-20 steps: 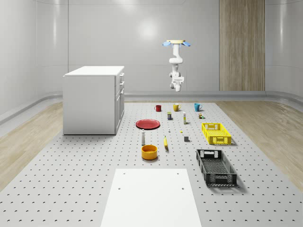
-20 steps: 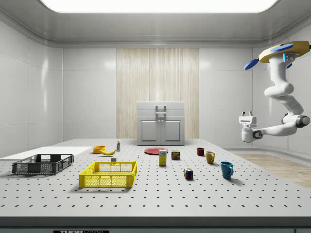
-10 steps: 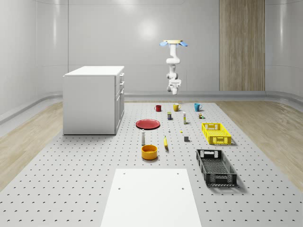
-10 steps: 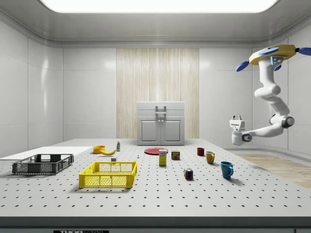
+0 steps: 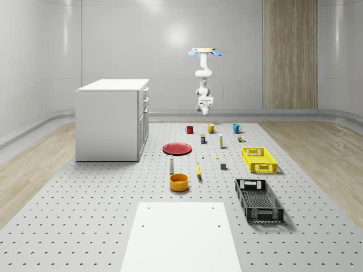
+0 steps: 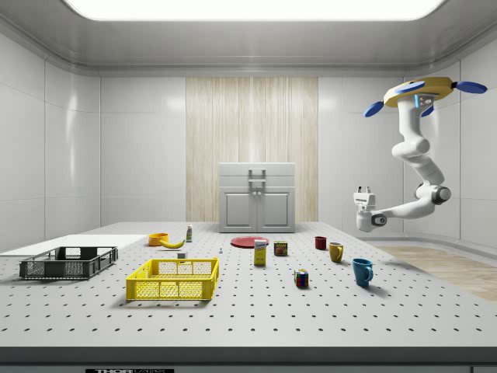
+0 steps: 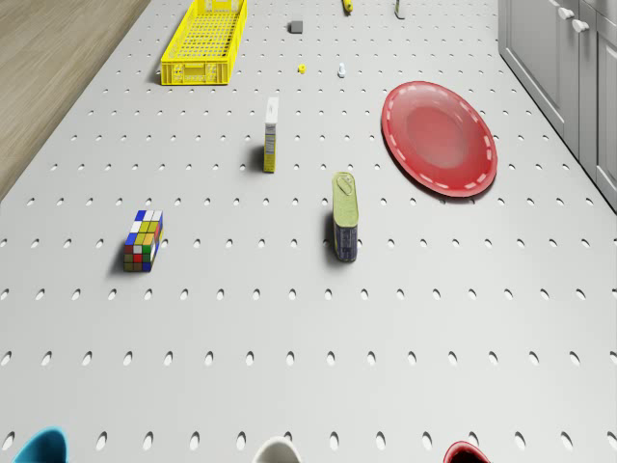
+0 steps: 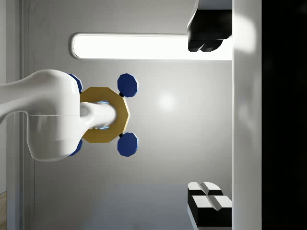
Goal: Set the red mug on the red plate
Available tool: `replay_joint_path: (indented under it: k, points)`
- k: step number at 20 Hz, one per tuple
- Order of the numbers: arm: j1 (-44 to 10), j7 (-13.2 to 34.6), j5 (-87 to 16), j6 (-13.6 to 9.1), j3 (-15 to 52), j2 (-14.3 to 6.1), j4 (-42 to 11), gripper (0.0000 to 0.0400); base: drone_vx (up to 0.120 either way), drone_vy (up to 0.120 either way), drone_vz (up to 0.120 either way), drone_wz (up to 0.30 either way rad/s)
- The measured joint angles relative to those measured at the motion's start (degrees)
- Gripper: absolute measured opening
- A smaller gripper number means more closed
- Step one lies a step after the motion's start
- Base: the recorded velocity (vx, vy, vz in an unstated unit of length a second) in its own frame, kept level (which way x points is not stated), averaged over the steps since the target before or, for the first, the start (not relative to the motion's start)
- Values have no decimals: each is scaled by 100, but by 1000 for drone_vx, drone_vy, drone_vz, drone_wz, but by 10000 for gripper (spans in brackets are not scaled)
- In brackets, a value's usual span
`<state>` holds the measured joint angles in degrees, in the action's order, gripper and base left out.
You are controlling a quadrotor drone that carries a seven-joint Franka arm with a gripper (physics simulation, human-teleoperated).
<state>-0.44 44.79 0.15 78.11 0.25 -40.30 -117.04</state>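
Observation:
The red mug point(image 5: 189, 129) stands at the far end of the perforated table, apart from the red plate point(image 5: 177, 148), which lies nearer the white cabinet. From the side, the mug point(image 6: 320, 242) sits right of the plate point(image 6: 249, 242). In the drone view the plate point(image 7: 441, 138) is whole and the mug's rim point(image 7: 466, 451) peeks in at the edge. The drone point(image 6: 423, 87) hovers high beyond the row of mugs. My gripper point(image 6: 363, 190) hangs in the air with fingers pointing up, open and empty, well above and to the side view's right of the mug. The wrist view looks up at the drone point(image 8: 103, 115) between the fingers point(image 8: 208, 201).
A yellow mug point(image 5: 211, 128) and a blue mug point(image 5: 236, 128) stand in a row with the red one. A can point(image 7: 345, 229), a small box point(image 7: 271, 133) and a Rubik's cube point(image 7: 144, 240) stand mid-table. A yellow crate point(image 5: 258, 159), black crate point(image 5: 258, 199), orange bowl point(image 5: 178, 182) and cabinet point(image 5: 113, 119) stand farther off.
Drone and arm have shifted toward the whole-scene view's left and the side view's left, closer to the mugs. The gripper sits a little lower. Nothing on the table has moved.

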Motion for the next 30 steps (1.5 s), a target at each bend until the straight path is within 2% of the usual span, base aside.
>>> replay_joint_path:
  k: [3, 5, 30]
  points:
    - [-2, -1, 0, 10, 2, -7, -3, 400, 120, -120, 0, 0]
    - [-3, -1, -1, 17, 3, -12, -7, 400, 0, -20, 0, 0]
    - [-67, 29, -258, 125, 192, -87, -83, 400, 0, -120, 0, 0]
